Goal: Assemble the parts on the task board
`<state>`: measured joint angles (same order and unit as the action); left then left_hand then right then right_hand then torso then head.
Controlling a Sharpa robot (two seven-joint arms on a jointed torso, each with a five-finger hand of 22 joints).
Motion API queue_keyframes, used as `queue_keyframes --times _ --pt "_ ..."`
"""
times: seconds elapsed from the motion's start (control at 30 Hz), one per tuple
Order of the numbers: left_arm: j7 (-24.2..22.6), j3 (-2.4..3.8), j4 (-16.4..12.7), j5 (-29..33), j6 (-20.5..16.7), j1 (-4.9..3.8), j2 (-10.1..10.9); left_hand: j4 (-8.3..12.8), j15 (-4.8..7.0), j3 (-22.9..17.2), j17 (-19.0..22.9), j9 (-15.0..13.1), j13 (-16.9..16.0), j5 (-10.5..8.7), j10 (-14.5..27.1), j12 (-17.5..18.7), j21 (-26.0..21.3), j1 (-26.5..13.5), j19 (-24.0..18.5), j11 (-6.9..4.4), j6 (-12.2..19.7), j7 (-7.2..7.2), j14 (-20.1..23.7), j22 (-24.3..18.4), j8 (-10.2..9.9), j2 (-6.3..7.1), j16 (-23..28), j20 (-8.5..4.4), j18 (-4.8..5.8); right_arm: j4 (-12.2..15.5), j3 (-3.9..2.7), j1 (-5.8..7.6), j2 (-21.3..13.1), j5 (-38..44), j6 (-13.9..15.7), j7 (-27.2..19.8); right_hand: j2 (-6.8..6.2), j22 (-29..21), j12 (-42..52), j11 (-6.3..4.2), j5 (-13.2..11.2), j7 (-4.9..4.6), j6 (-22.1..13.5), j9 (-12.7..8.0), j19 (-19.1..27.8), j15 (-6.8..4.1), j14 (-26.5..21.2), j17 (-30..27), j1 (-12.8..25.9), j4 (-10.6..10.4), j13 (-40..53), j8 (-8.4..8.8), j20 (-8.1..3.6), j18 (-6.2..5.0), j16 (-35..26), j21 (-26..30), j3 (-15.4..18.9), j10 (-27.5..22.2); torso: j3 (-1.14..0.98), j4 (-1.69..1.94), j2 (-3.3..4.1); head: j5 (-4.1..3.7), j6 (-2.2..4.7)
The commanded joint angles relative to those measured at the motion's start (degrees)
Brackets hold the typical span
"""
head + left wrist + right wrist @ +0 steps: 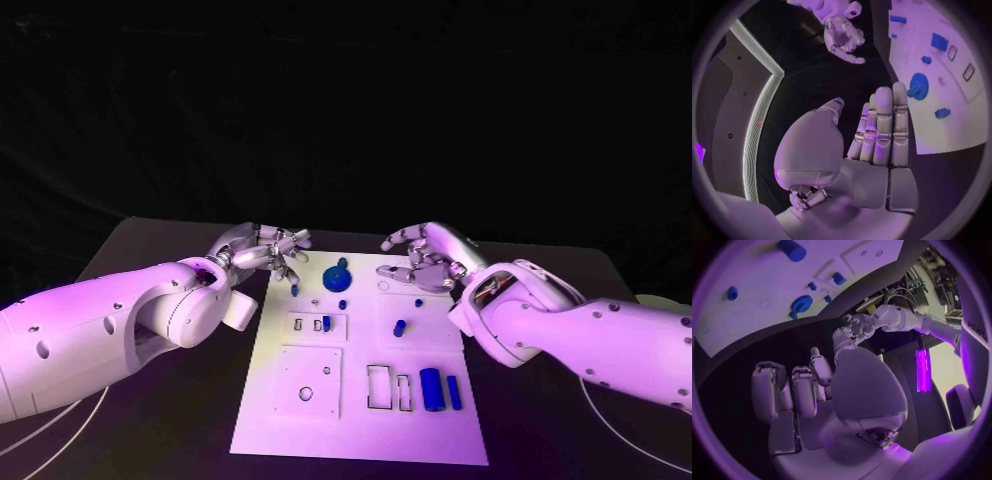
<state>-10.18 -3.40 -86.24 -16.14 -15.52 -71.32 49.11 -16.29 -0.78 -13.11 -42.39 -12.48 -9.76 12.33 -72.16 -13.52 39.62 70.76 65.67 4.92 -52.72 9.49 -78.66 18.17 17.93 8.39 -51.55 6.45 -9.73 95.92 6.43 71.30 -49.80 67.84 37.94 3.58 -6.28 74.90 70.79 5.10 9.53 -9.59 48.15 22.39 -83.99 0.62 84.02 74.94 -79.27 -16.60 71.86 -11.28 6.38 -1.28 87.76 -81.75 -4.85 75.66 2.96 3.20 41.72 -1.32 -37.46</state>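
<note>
The white task board [411,430] lies in the middle of the table. On its far part sits a round blue part [339,277] [918,85] [801,304], with small blue parts [401,326] around it. A blue cylinder [430,387] and a blue bar [453,392] stand near the right edge. My left hand [274,250] [879,130] hovers at the board's far left corner, fingers straight, holding nothing. Over the far right corner my right hand [426,258] [811,390] hangs with loosely bent fingers and nothing in them.
A square recessed plate [310,382] with holes and two rectangular slots [378,387] occupy the board's near half. Black table [159,240] surrounds the board. Thin cables [58,425] curve along the near left and right sides.
</note>
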Motion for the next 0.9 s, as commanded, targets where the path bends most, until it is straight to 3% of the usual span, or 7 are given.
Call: queue_keyframes --times 0.03,0.1,0.2,0.27,0.3,0.53,0.9 --pt "12.62 0.05 -0.22 -13.69 8.53 -0.55 -0.13 0.04 0.60 -1.31 -14.60 -2.45 -5.49 0.00 2.04 -6.58 6.88 -2.37 -0.66 -1.46 1.25 -0.56 -0.89 4.52 2.90 0.51 -14.99 -1.02 -0.54 0.09 0.00 0.96 -1.70 -13.27 -2.00 -4.32 0.51 8.53 0.13 -0.51 0.37 0.12 0.53 -0.02 -0.97 -0.24 4.50 8.83 0.09 0.01 -0.07 -0.30 0.05 -1.03 -0.06 0.15 -0.27 -0.02 -0.33 -0.15 -0.64 0.03 -0.16" --pt "17.77 0.04 -0.02 -18.48 11.57 -1.39 -0.62 0.10 1.73 -0.86 -23.40 -5.13 -11.82 -0.25 1.76 -14.99 12.00 -4.81 -1.36 -1.97 1.03 -1.84 -3.63 7.91 6.35 0.03 -22.85 -1.49 -0.57 0.05 -0.01 1.59 -3.19 -15.03 -2.63 -4.53 0.59 8.53 0.14 -0.54 0.46 0.16 0.68 0.00 -0.97 -0.27 4.50 8.82 0.19 -0.01 -0.09 -0.41 0.03 -1.03 -0.07 0.16 -0.27 -0.02 -0.44 -0.09 -0.88 0.18 -0.23" --pt "23.91 0.02 0.46 -24.18 15.08 -2.31 -1.53 -0.59 2.15 0.72 -28.35 -9.67 -20.71 -0.25 5.58 -25.70 19.74 -5.72 -1.48 -2.64 2.27 -2.85 -5.07 16.18 11.50 -0.35 -26.75 -2.11 0.07 -0.26 -0.01 2.05 -4.38 -16.31 -3.52 -4.39 0.62 8.56 0.21 -0.56 0.50 0.18 0.76 0.00 -0.99 -0.28 4.49 8.80 0.24 -0.01 -0.04 -0.47 0.01 -1.02 -0.08 0.13 -0.27 0.03 -0.66 -0.18 -1.12 0.62 -0.47" --pt "26.18 0.00 1.02 -26.54 16.07 -2.78 -2.28 -0.53 2.49 2.08 -30.34 -11.22 -23.06 -0.57 5.97 -28.80 22.19 -6.97 -0.81 -2.97 2.21 -3.16 -5.93 19.24 13.46 -0.34 -28.19 -2.23 0.42 -0.68 -0.01 2.21 -4.84 -16.76 -4.02 -4.24 0.66 8.51 0.14 -0.58 0.54 0.20 0.83 0.01 -0.95 -0.30 4.48 8.75 0.28 -0.02 -0.12 -0.52 0.00 -1.04 -0.10 0.20 -0.27 -0.03 -0.84 -0.18 -1.35 0.75 -0.69" --pt "28.27 -0.07 1.69 -28.38 16.83 -3.25 -3.14 -0.44 2.65 5.14 -29.94 -13.29 -25.85 -1.37 7.18 -32.38 23.34 -8.35 -1.76 -3.17 2.99 -3.49 -5.70 20.12 15.88 -0.51 -27.94 -2.35 0.41 -1.10 -0.01 2.31 -5.11 -17.02 -4.36 -4.08 0.69 8.47 0.19 -0.60 0.63 0.23 0.91 0.02 -0.93 -0.32 4.47 8.69 0.31 -0.01 -0.08 -0.58 -0.02 -1.05 -0.13 0.25 -0.28 0.01 -0.89 -0.14 -1.51 0.80 -0.85" --pt "34.91 -0.59 3.94 -33.59 19.93 -4.51 -6.50 -0.62 3.11 8.55 -33.04 -15.65 -32.73 -1.46 5.61 -39.42 26.85 -8.12 -0.22 -3.72 3.18 -4.14 -7.01 24.90 18.86 -1.81 -30.01 -2.63 1.05 -1.90 0.01 2.49 -5.61 -17.23 -5.29 -3.49 0.74 8.51 0.18 -0.65 0.89 0.28 1.03 0.02 -0.96 -0.36 4.48 8.73 0.32 0.02 -0.12 -0.69 -0.05 -1.04 -0.12 0.21 -0.31 0.00 -1.19 -0.02 -2.00 1.44 -1.51" --pt "38.52 -1.54 7.03 -37.76 24.51 -5.28 -11.09 -0.59 3.34 8.79 -35.61 -16.55 -34.75 -0.98 5.16 -41.37 29.31 -7.11 1.53 -3.93 3.97 -4.30 -7.96 28.65 19.44 -3.55 -31.64 -2.91 1.66 -2.24 0.02 2.53 -5.62 -16.69 -5.66 -2.54 0.75 8.48 0.17 -0.73 1.41 0.35 1.17 0.02 -0.94 -0.43 4.43 8.53 0.34 0.06 -0.18 -0.84 -0.13 -1.05 -0.21 0.29 -0.34 -0.02 -1.51 0.39 -2.35 1.84 -2.38"
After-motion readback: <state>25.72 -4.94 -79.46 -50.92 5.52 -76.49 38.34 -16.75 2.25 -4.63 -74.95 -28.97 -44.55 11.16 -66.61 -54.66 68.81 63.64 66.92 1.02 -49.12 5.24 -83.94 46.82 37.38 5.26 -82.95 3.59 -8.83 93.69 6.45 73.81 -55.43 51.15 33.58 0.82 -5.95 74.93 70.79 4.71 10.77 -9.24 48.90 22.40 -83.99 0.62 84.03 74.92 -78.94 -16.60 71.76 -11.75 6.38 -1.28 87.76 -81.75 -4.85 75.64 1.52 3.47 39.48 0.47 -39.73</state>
